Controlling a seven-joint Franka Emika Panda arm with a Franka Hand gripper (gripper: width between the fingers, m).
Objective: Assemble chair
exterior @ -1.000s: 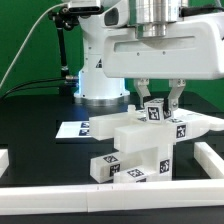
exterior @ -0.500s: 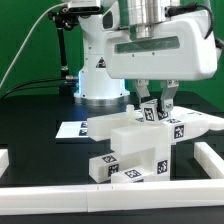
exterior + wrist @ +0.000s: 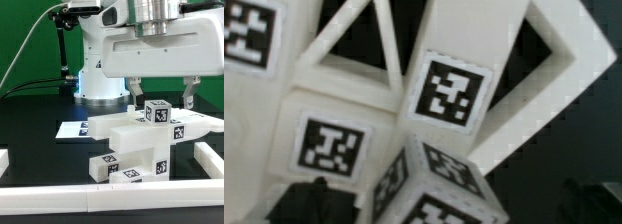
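Release just happened: fingers point(image 3: 134, 92) now wide, small cube point(image 3: 155, 111) free between them, touching neither, seated atop chair point(image 3: 135, 140). Piece looks placed; another grip on it likely follows.

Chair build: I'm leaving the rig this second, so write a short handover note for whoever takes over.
Gripper open, its fingers apart on either side of the small tagged block, not gripping it. The block stands upright on top of the joined chair parts, beside the marker board. Done: several parts stacked together. Left: probably check the block is seated; the chair does not look finished.
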